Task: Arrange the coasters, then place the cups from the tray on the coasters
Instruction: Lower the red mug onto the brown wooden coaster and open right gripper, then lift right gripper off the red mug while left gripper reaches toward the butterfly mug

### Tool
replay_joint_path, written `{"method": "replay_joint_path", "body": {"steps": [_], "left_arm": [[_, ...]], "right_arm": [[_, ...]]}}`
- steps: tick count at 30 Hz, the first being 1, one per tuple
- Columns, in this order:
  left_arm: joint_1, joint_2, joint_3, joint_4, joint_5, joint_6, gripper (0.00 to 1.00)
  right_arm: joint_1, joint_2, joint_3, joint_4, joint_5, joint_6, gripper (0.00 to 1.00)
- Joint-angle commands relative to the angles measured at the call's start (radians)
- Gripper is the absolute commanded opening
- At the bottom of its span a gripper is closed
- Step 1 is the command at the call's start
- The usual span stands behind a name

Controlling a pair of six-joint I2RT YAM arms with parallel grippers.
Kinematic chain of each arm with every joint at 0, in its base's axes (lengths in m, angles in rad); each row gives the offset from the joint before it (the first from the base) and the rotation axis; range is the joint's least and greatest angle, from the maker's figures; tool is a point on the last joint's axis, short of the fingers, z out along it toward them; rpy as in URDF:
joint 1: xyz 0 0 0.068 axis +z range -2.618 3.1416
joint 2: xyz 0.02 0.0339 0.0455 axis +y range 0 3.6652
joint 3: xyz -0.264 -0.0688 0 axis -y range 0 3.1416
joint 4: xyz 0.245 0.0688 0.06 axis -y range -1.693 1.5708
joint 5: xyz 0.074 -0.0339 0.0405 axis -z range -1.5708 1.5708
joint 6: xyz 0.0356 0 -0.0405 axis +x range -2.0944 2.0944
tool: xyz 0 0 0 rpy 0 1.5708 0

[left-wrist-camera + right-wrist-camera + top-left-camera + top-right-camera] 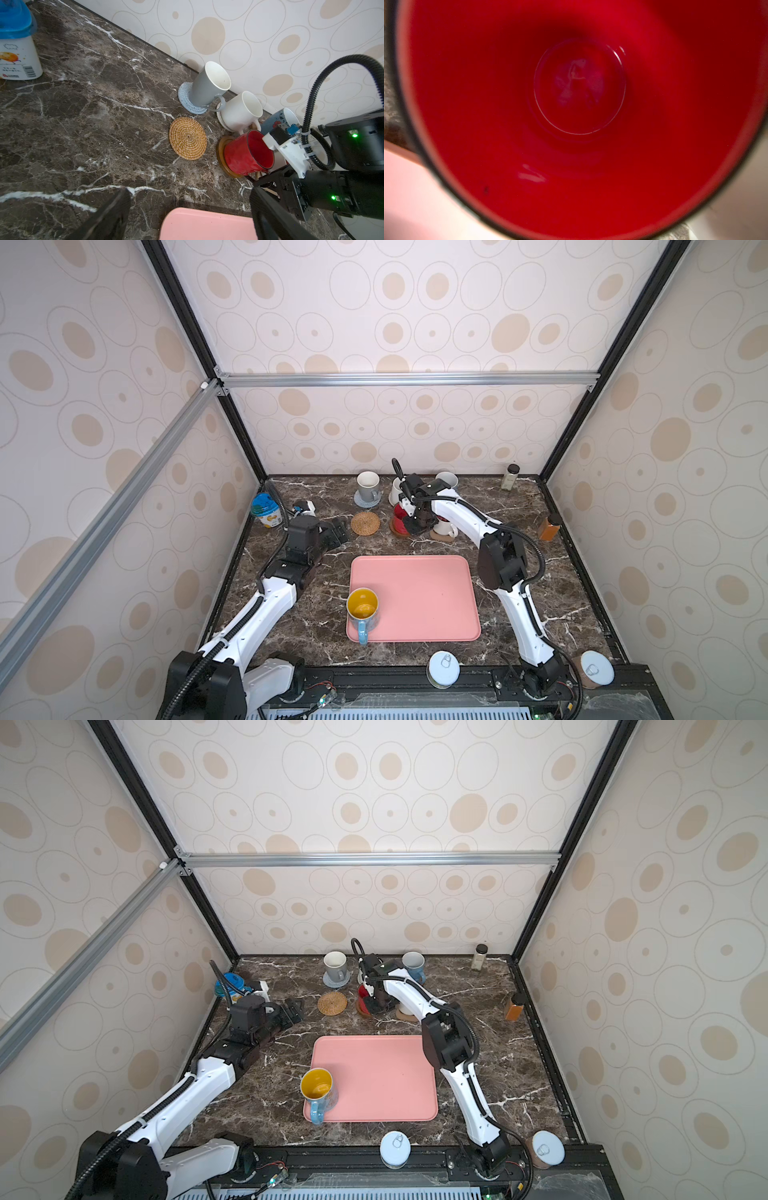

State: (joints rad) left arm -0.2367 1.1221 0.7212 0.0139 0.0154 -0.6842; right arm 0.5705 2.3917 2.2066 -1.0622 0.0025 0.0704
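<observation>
The left gripper (338, 531) hangs wide, nothing between its fingers, over bare table (316, 639) left of the rattan coaster (365, 523). The right gripper (411, 526) is down at the red mug (400, 516). Its wrist view is filled with the mug's red inside, and I cannot tell whether the jaws grip the mug or stand free of it. The red mug stands on a wooden disc (395, 533), whose rim shows on the side toward the rattan coaster. Only a narrow strip of table parts those two.

Along the back wall (415, 435) the grey mug (368, 486) stands on the knit coaster (365, 503) and the white mug (395, 490) on the cream coaster (220, 122). The blue mug (414, 966) is farther right, its foot hidden by the right arm (465, 512). The red-lined mug (446, 527) stands on the paw coaster (439, 536), just right of the red mug and partly under that arm.

The rattan coaster lies bare, with open table to its left and toward the tray (415, 597). The yellow-lined mug (362, 610) stands in the tray's near-left corner, against the rim, its handle reaching over the near edge. The rest of the tray is bare. A band of open table runs between the tray's far edge and the coasters.

The tub (266, 510) is at the left edge, and a pale bottle (510, 477) and an amber bottle (549, 526) are at the right. A can lid (444, 669) and a second can lid (597, 669) are at the near edge. All are well apart from the coasters
</observation>
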Motion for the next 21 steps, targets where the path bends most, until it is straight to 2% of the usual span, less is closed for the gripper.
{"method": "replay_joint_path", "body": {"steps": [1, 21], "left_arm": [[0.011, -0.018, -0.002, -0.005, -0.015, -0.007, 0.91], [0.014, -0.025, -0.008, -0.003, -0.014, -0.006, 0.91]], "right_arm": [[-0.006, -0.046, -0.002, -0.033, -0.001, 0.003, 0.29], [-0.005, -0.232, -0.015, -0.073, 0.053, 0.01, 0.37]]}}
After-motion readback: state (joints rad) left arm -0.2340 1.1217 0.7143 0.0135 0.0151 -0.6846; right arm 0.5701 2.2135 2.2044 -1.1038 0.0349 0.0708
